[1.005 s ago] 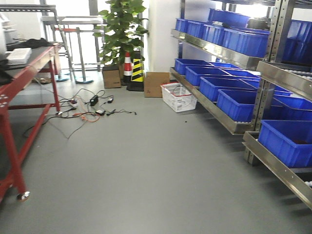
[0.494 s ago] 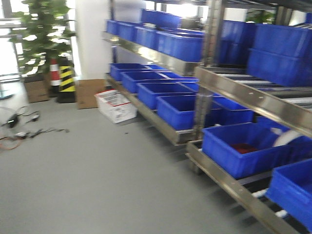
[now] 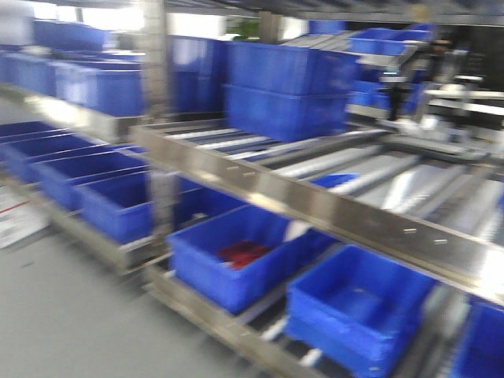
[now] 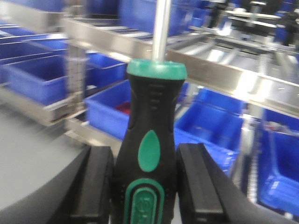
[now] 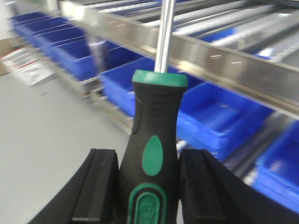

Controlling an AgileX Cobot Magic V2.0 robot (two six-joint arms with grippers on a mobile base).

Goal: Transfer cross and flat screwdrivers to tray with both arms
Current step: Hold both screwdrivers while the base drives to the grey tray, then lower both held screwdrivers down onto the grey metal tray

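Steel racking point(image 3: 315, 206) loaded with blue bins point(image 3: 236, 264) filled the background in every view, smeared with blur above a grey floor point(image 3: 63, 323). Both screwdrivers were in hand, so the pickup looked done. The step under way was, by my reading, the carry toward the tray, which appeared in none of the views.

The first screwdriver point(image 4: 150, 116) stood upright in the left gripper point(image 4: 145, 184). It had a black handle with a green collar and inlays, and its bright shaft ran up out of frame. The second screwdriver point(image 5: 156, 116), of the same make, stood likewise in the right gripper point(image 5: 148, 186). Neither tip showed, so cross and flat could not be told apart.

Each gripper was closed to handle width, its black fingers point(image 4: 99, 182) pressed against the lower handle on either side and touching nothing else.

The next move would call for finding the tray, bringing both arms over it and lowering each tool before letting go. Held upright, a long shaft could snag a shelf edge if carried close to the racking.
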